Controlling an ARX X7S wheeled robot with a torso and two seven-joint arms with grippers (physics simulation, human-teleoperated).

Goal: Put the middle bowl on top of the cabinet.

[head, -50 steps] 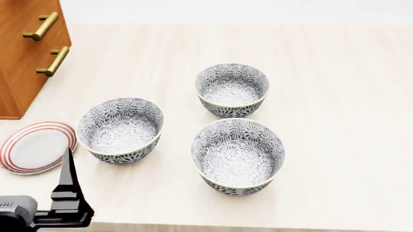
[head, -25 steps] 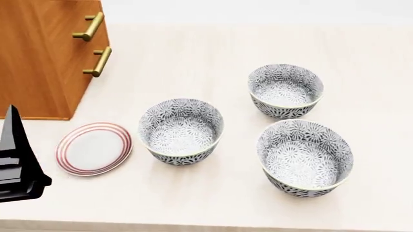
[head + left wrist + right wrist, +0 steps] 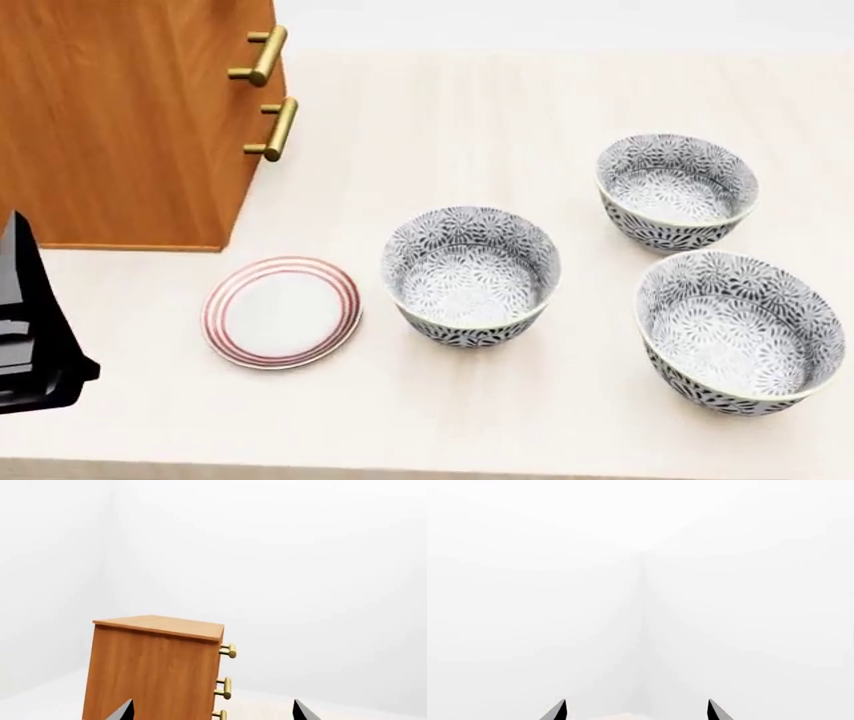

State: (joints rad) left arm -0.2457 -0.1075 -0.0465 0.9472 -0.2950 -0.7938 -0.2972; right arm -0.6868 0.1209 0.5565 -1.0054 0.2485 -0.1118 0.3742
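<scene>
In the left wrist view, the cabinet [image 3: 157,667] is seen upright with its lighter flat top bare and brass handles [image 3: 227,687] on one side; the left gripper [image 3: 212,711] is shown by two dark fingertips [image 3: 123,712] spread wide apart, holding nothing.

In the head view, three patterned bowls are set on the pale surface [image 3: 441,130]. The middle bowl [image 3: 470,275] is found just beside the red-ringed plate [image 3: 282,312], near the cabinet's foot.

In the right wrist view, only white walls are shown; the right gripper [image 3: 636,711] has its jaws spread, empty.
</scene>
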